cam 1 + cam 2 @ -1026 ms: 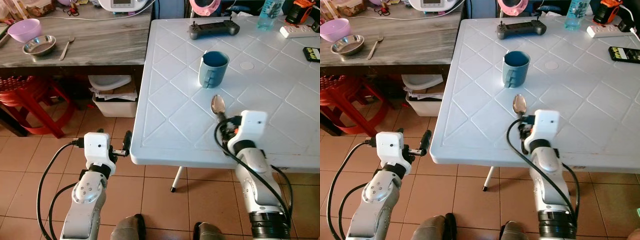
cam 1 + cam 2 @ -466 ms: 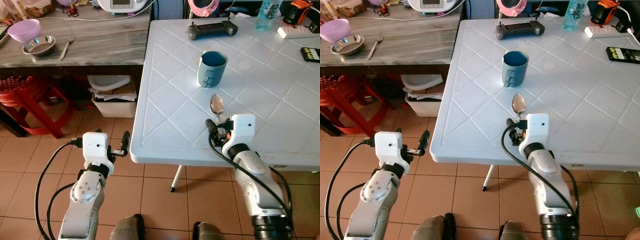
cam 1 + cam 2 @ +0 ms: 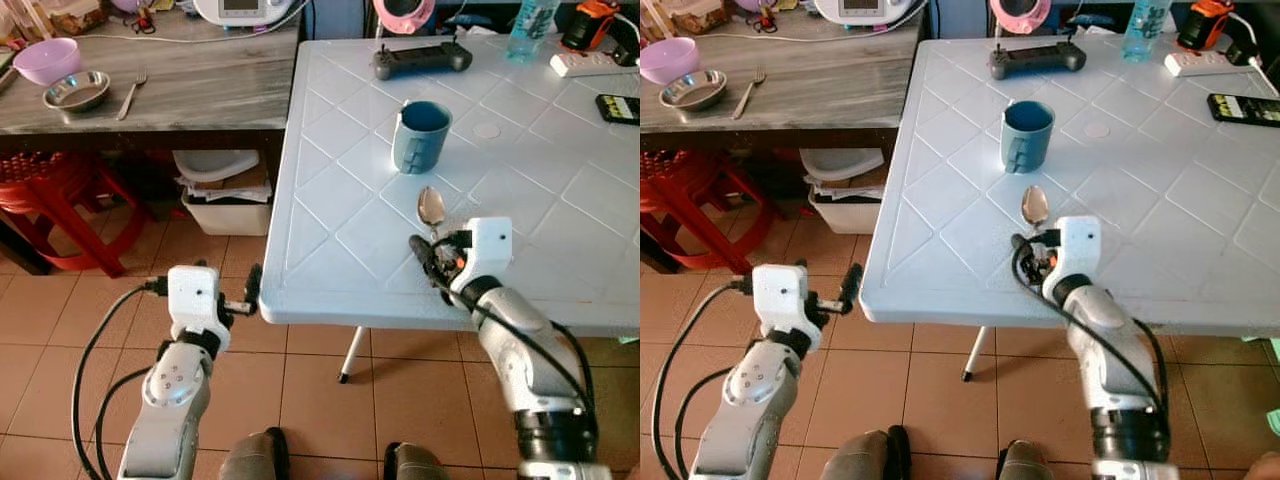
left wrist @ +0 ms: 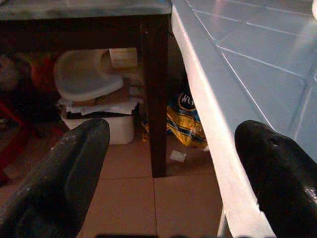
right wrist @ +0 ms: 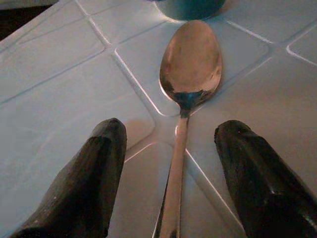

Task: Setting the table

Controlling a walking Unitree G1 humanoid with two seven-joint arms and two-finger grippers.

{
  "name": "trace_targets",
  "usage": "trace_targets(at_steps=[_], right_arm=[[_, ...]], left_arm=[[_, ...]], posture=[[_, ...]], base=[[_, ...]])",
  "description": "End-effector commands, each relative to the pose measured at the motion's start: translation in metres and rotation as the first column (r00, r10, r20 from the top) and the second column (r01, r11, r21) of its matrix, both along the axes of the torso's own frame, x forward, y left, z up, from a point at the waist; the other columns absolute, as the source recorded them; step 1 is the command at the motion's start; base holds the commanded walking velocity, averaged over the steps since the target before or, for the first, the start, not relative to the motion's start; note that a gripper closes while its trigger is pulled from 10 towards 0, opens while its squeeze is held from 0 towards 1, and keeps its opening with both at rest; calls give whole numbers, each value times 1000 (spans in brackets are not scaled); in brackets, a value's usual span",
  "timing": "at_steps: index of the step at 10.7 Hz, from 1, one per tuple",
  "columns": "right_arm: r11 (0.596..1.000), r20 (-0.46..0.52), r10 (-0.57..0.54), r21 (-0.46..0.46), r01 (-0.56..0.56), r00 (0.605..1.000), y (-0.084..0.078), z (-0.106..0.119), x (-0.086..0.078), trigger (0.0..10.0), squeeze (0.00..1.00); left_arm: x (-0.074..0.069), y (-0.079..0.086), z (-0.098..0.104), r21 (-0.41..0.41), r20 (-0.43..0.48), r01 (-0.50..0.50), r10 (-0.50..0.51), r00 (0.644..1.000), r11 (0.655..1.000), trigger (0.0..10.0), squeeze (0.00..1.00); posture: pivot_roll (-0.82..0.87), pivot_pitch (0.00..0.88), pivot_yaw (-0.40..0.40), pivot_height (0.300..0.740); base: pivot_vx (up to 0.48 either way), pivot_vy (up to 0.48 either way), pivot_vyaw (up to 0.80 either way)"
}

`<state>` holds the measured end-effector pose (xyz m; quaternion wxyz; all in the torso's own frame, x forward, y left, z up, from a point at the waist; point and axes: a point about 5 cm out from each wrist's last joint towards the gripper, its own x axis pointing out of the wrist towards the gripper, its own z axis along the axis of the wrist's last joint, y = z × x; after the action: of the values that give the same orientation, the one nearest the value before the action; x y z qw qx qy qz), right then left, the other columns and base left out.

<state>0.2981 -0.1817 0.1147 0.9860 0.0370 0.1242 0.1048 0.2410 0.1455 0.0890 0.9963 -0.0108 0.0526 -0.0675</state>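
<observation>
spoon (image 5: 190, 64), thin, stiff, slick steel lying flat near the white table's (image 3: 330, 180) front edge, wants pinching mid-handle between the right gripper's (image 5: 171, 173) spread, empty fingers.

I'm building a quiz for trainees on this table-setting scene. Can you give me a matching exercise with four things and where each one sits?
Things:
1. spoon
2. blue mug
3. fork
4. game controller

Places:
A. on the grey counter beside the metal bowl
B. between the open right gripper fingers
C. far side of the white table
D. just beyond the spoon's bowl

Pairs: 1-B, 2-D, 3-A, 4-C
</observation>
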Motion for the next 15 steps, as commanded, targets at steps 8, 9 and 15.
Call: trace_targets(at_steps=[8,9,15], right_arm=[[995,-212,59,-67,-75,975,-6,-18,18,10000,0],[993,-225,86,-57,-102,971,0,-20,21,10000,0],[992,-269,72,-77,-96,960,-6,-23,42,0,0]], left_arm=[[-3,2,1,20,-21,18,-17,1000,1000,10000,0],[-3,1,1,20,-25,21,-21,999,1000,10000,0],[-7,-4,-2,7,-52,58,-58,997,998,10000,0]], posture=[[56,168,90,740],[56,170,92,740],[63,184,87,740]], base=[[0,0,0],[0,0,0],[0,0,0]])
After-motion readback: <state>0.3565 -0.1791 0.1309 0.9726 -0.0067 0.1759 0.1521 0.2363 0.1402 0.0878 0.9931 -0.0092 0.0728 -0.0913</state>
